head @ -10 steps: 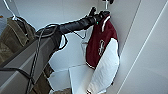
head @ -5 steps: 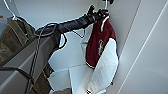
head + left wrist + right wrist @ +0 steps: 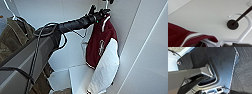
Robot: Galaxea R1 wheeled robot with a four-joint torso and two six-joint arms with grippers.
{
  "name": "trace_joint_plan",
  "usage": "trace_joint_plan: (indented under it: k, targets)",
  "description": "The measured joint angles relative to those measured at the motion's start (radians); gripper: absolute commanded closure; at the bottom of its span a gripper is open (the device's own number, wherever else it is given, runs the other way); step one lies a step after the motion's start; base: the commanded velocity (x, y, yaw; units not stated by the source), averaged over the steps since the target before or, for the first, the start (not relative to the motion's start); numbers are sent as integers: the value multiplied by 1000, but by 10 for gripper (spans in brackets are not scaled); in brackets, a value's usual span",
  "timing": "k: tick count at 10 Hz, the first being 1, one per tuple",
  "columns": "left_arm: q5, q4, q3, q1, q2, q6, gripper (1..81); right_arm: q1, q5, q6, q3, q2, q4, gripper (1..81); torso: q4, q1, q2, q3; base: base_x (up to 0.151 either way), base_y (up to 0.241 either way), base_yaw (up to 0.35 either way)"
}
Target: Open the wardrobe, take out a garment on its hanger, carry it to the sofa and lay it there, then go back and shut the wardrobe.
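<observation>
left arm point(image 3: 72, 24): comes in from lower left, stretched up and forward, black cable looped along it
left gripper point(image 3: 101, 12): raised high at arm's end, fingers hard to make out
right arm: grey link and dark body parts close under right wrist camera, pose unclear

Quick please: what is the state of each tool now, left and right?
Left tool: at the hanger of the jacket; open or closed cannot be told.
Right tool: open.

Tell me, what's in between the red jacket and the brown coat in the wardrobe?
In the head view, the robot's left arm reaches across the gap between the maroon jacket and the olive-brown garment, with the white wardrobe wall behind it.
</observation>
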Motion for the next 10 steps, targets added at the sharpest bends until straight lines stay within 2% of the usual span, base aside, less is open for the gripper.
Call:
trace_joint_plan:
  k: [10]
  targets:
    - [-3,1,20,0,-2,0,10,0,3,0,0,0,0,10,0,0,0,0,0,0,0]
